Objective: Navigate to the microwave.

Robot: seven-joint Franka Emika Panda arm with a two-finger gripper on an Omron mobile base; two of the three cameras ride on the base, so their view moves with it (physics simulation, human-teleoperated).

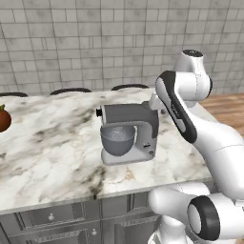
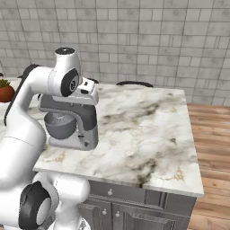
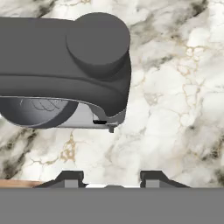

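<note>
The microwave is out of view. My gripper [image 3: 111,180] hangs over a marble island counter [image 1: 47,152] with its two fingertips [image 3: 70,177] spread wide apart, open, nothing between them. Directly below the hand stands a grey stand mixer [image 1: 128,131] with a metal bowl [image 1: 117,139]. From above, the mixer [image 3: 65,74] lies across the upper left of the hand view. The white hand [image 2: 88,93] sits just above the mixer [image 2: 74,126] head.
The counter [image 2: 143,121] ends at the right over a wooden floor [image 2: 211,148]. A potted plant stands at its far left. Dark stool backs [image 1: 70,90] line the far edge before a grey tiled wall [image 1: 95,43]. Grey drawers [image 1: 52,217] face the base.
</note>
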